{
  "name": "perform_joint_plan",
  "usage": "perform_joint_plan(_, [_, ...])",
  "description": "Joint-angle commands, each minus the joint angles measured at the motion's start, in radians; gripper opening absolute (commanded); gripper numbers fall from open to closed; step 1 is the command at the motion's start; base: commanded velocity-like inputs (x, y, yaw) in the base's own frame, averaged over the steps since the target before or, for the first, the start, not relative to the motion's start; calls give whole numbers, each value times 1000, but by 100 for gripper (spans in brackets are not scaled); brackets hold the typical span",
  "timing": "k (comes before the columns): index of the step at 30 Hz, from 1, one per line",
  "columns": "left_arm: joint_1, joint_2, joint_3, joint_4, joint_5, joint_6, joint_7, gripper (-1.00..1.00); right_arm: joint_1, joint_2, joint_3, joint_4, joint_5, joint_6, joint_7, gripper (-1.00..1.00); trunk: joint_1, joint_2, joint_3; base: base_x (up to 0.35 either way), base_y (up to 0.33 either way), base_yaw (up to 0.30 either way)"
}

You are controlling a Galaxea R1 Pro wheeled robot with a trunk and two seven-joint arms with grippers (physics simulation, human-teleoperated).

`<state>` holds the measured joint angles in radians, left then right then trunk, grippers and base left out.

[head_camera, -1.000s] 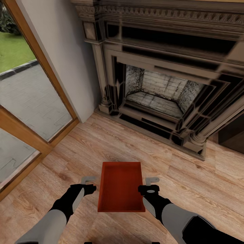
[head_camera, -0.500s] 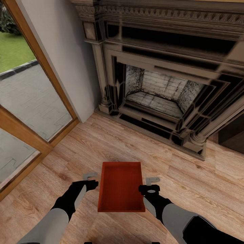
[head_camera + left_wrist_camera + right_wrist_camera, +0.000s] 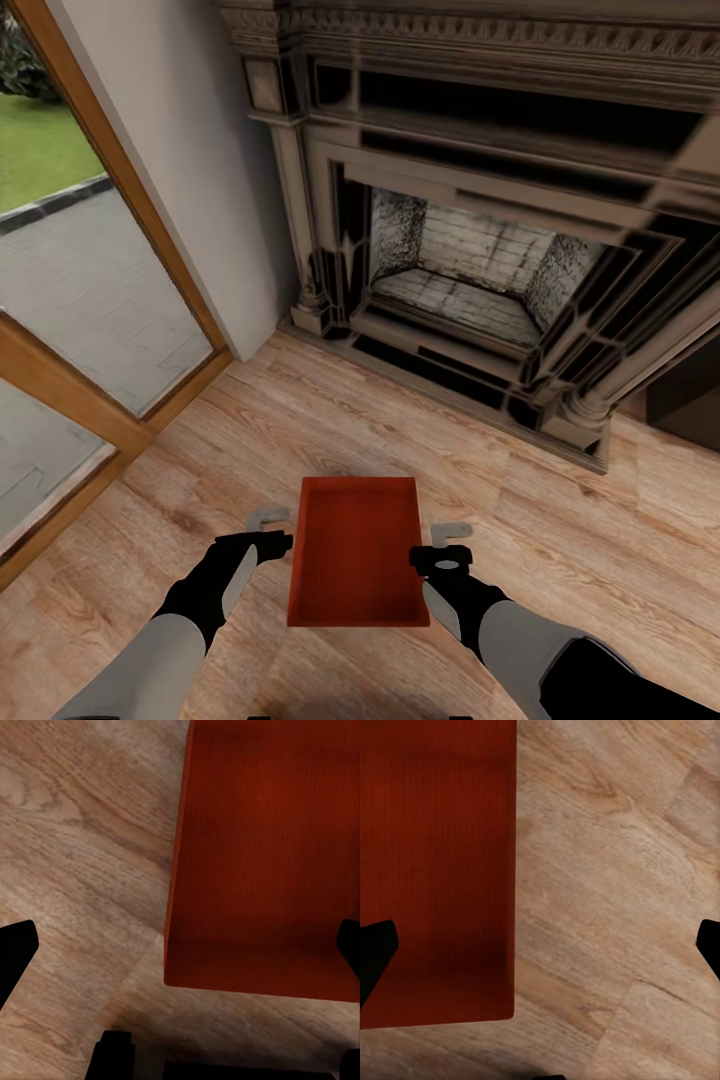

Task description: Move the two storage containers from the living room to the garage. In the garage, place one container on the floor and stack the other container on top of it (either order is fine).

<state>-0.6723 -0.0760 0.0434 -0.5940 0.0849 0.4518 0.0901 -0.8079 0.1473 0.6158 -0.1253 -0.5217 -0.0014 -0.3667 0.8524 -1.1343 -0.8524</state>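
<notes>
While the head view looks down on the light wood plank floor (image 3: pixel 560 560) of the living room, one storage container (image 3: pixel 356 548) lies flat between the left gripper (image 3: pixel 268 528) and the right gripper (image 3: pixel 447 540), each just beside a long wall with its fingers spread. It is a red-orange, open-topped rectangular bin with low walls. Beyond it stands the ornate dark fireplace (image 3: pixel 480 230), well apart; a wood-framed glass door (image 3: pixel 90 300) is at the left. From the left wrist view, the container (image 3: pixel 266 862) sits between wide-open dark fingertips (image 3: pixel 15 956). From the right wrist view, the bin (image 3: pixel 435 870) lies under one fingertip (image 3: pixel 373 952), jaws parted.
</notes>
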Motion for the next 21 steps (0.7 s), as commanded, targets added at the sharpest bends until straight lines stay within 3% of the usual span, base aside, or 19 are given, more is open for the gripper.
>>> perform_joint_plan(1, [0,-1,3,-2,9,5,5,100,0,0,9,0,-9,0,-5,100,4,-8,-4,0,0,0])
perform_joint_plan(6, [0,-1,3,-2,9,5,5,100,0,0,9,-5,-9,3,-5,100,23,-43,-20,0,0,0])
perform_joint_plan(21, [0,0,1,-3,7,5,5,100,-11,6,9,-84,-9,13,-5,100,23,-43,-20,0,0,0])
